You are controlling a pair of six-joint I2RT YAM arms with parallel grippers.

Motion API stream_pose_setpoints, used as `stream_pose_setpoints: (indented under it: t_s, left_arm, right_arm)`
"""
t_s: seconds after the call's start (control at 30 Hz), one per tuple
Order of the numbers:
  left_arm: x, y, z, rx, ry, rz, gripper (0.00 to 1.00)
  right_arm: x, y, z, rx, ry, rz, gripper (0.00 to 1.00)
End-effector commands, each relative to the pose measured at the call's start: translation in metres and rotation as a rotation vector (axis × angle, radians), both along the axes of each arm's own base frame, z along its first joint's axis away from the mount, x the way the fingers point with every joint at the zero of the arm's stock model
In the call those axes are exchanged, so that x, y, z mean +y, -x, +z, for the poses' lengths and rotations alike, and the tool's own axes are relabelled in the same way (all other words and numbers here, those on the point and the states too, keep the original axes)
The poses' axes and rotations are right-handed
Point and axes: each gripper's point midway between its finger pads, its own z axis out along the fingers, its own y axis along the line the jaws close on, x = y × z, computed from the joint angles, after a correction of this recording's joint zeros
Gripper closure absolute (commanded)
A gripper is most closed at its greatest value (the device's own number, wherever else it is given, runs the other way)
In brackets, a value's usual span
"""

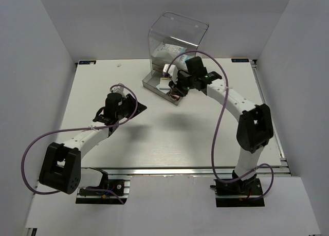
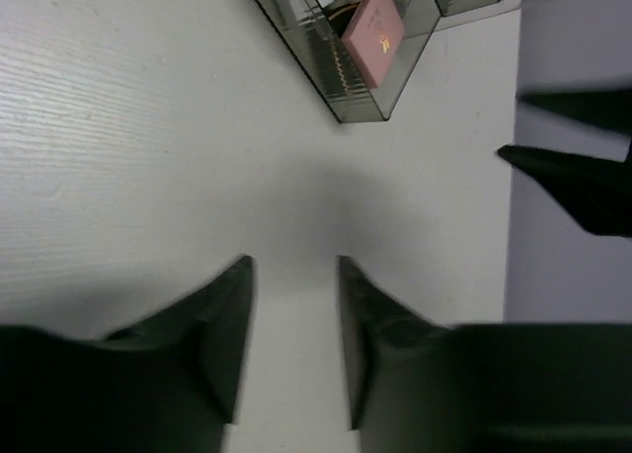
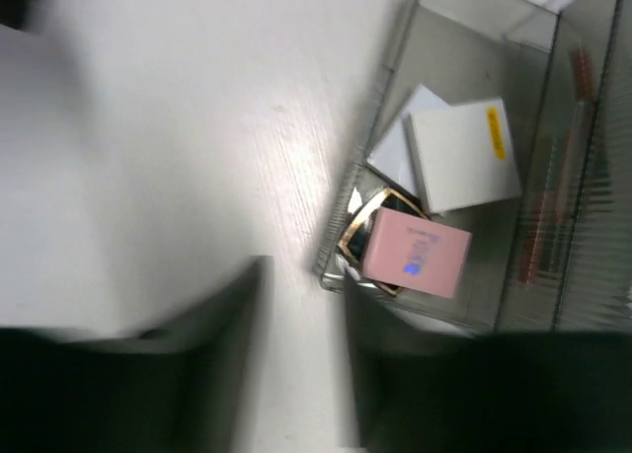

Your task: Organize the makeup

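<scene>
The left tool point(image 2: 294, 267) is spread over the desk point(image 2: 118, 127), holding nothing; the right tool point(image 3: 304, 285) is spread too, near the clear drawer point(image 3: 390, 98); inside, the pink square point(image 3: 415, 254) lies on the black compact point(image 3: 357, 238), beside two white squares point(image 3: 462, 155).

This is looking like a robotics lab test cell: plain white panel walls point(image 1: 36, 51) are boxing in a white worktop point(image 1: 169, 138). Two white-and-black jointed robot arms, left point(image 1: 77, 142) and right point(image 1: 241, 105), are sitting bolted to a silver aluminium rail point(image 1: 175, 170), with purple cables point(image 1: 218, 138) looping off them.
</scene>
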Motion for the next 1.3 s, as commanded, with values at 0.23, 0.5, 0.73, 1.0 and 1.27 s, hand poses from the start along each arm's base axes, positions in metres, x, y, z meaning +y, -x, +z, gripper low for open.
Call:
stream_pose_setpoints:
  t_s: [0.23, 0.5, 0.73, 1.0, 1.27]
  left_arm:
    - [-0.026, -0.003, 0.041, -0.091, 0.081, -0.142, 1.00]
    - [0.000, 0.000, 0.055, -0.116, -0.053, -0.061, 0.90]
    - [0.036, 0.014, 0.072, -0.145, -0.149, 0.078, 0.36]
    - [0.055, 0.030, 0.065, -0.127, -0.179, 0.146, 0.27]
    - [0.055, 0.024, 0.064, -0.120, -0.188, 0.156, 0.26]
  right_arm:
    - [0.017, 0.051, 0.003, 0.109, -0.119, 0.220, 1.00]
    - [0.052, 0.049, -0.010, 0.100, -0.101, 0.230, 0.96]
    - [0.071, 0.023, -0.046, 0.107, -0.007, 0.069, 1.00]
    - [0.081, -0.008, -0.072, 0.055, 0.048, -0.083, 1.00]
    - [0.077, -0.030, -0.107, -0.033, 0.161, -0.205, 1.00]
